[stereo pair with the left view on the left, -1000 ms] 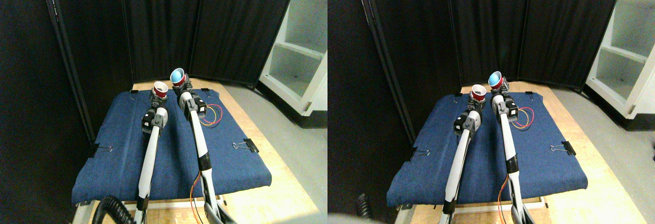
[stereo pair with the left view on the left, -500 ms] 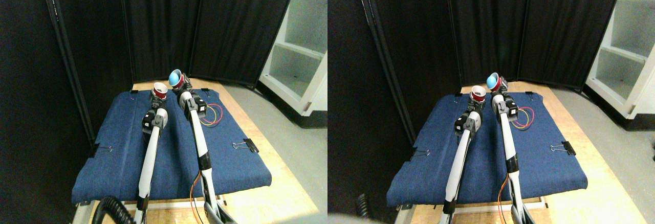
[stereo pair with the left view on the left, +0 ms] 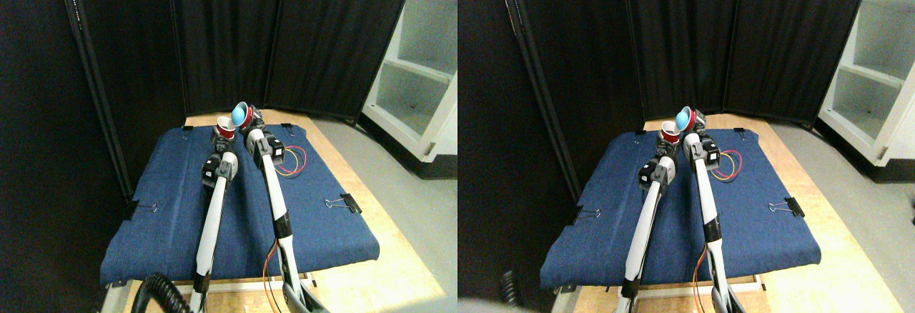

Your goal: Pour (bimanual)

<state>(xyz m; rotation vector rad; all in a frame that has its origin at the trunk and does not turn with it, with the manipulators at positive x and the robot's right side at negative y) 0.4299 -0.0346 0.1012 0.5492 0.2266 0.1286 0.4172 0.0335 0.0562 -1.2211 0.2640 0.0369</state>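
Item one: the left gripper [stereo pair with the left view on the left: 222, 140], far end of the blue cloth [stereo pair with the left view on the left: 164, 234]. You have it pinching a red cup [stereo pair with the left view on the left: 224, 131] upright, mouth up, so it can take what falls. The cup sits raised above the cloth, not resting on it, as far as the stereo pair view lets you judge

Item two: the right gripper [stereo pair with the left view on the left: 250, 121], just beside and slightly above the first. It is clamped on a second cup [stereo pair with the left view on the left: 241, 115], red outside, blue inside. You hold this one tipped hard toward the robot's left, its blue mouth turned over the rim of the upright cup; the two rims look to be touching or nearly so, which you cannot settle at this size. The tilt and the higher hold make sense for pouring down into the receiver. No contents can be made out

Item three: a loop of red and yellow wire [stereo pair with the left view on the left: 292, 161] on the cloth, right of the right arm, clear of the work

Item four: binder clips [stereo pair with the left view on the left: 344, 202] at the cloth edges, pinning it flat to the wooden table [stereo pair with the left view on the left: 372, 270]

Item five: white shelves [stereo pair with the left view on the left: 422, 63] far right, unused

Judged stage: the pour itself, mid-tilt
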